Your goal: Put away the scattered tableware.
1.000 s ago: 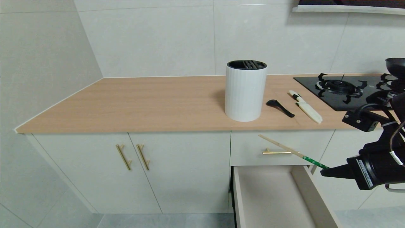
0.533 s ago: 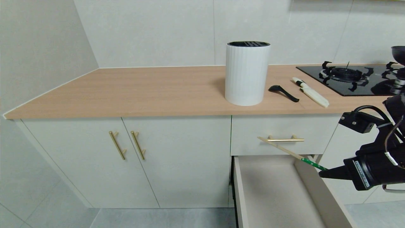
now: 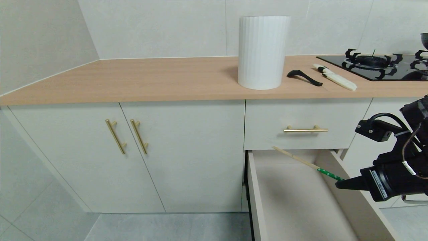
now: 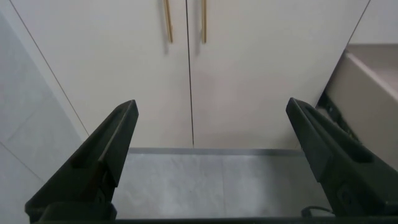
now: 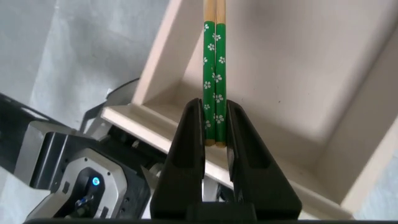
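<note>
Chopsticks (image 3: pixel 307 162), pinched by right end effector (image 3: pixel 338 184), angle over open drawer (image 3: pixel 291 201).

The right arm sits low on the right side, forearm roughly level, and the right gripper (image 3: pixel 340 184) points leftward with its black fingers pinched tight on a pair of chopsticks (image 3: pixel 308 163). The left gripper (image 4: pixel 211 158) has its two fingers (image 4: pixel 102 162) spread wide apart.
</note>
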{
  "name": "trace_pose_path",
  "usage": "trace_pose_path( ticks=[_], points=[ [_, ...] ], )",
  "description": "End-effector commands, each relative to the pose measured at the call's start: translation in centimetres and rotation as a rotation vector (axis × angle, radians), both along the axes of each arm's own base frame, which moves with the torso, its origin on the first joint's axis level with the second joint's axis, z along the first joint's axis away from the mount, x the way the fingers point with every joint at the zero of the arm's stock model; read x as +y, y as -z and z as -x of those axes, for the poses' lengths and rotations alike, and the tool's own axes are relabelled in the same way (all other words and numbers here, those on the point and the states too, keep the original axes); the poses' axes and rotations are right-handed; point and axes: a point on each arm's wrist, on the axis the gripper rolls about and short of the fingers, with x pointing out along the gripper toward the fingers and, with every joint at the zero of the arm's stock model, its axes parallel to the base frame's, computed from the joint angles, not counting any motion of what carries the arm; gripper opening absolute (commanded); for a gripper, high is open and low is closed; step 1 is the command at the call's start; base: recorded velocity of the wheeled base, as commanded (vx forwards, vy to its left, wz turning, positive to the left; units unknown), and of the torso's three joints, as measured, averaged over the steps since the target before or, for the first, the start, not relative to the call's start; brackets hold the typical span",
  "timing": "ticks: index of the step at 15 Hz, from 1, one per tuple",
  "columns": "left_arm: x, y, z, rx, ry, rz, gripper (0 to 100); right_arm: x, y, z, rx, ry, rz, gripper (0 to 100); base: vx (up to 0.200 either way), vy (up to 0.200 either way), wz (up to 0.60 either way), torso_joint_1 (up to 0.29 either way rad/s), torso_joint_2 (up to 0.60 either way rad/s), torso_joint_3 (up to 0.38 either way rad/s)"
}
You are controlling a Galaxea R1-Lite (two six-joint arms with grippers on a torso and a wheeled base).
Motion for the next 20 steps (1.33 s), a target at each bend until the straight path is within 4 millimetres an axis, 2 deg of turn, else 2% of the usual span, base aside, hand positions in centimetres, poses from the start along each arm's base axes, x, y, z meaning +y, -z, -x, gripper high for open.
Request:
trace_pose_path(
  ticks=[1, 6, 8, 12, 13, 15, 18, 20],
  points=[
    [0.0, 0.0, 0.0, 0.001, -0.001, 0.001, 100, 0.0, 0.1, -0.1, 0.005, -0.001, 0.001, 0, 0.000, 0.000, 0.00, -0.105, 0.44, 0.334],
    [0.0, 0.0, 0.0, 0.001, -0.001, 0.001, 100, 0.1, 0.3, -0.3, 0.016, -0.001, 0.003, 0, 0.000, 0.000, 0.00, -0.027, 0.13, 0.093],
    [0.0, 0.0, 0.0, 0.001, -0.001, 0.001, 100, 0.4, 0.9, -1.1, 0.029, 0.001, 0.006, 0, 0.000, 0.000, 0.00, 0.000, 0.00, 0.000],
    [0.0, 0.0, 0.0, 0.001, -0.001, 0.001, 100, 1.5, 5.5, -5.0, 0.137, 0.056, 0.105, 0, 0.000, 0.000, 0.00, 0.000, 0.00, 0.000],
    [0.0, 0.0, 0.0, 0.001, -0.001, 0.001, 100, 2.0, 8.0, -6.5, 0.175, 0.068, 0.130, 0, 0.000, 0.000, 0.00, 0.000, 0.00, 0.000],
    [0.0, 0.0, 0.0, 0.001, -0.001, 0.001, 100, 3.1, 10.6, -8.0, 0.238, 0.088, 0.131, 0, 0.000, 0.000, 0.00, 0.000, 0.00, 0.000],
    [0.0, 0.0, 0.0, 0.001, -0.001, 0.001, 100, 5.3, 13.9, -9.1, 0.283, 0.094, 0.134, 0, 0.000, 0.000, 0.00, 0.000, 0.00, 0.000],
    [0.0, 0.0, 0.0, 0.001, -0.001, 0.001, 100, 6.2, 15.9, -9.9, 0.276, 0.164, 0.147, 0, 0.000, 0.000, 0.00, 0.000, 0.00, 0.000]
  ],
)
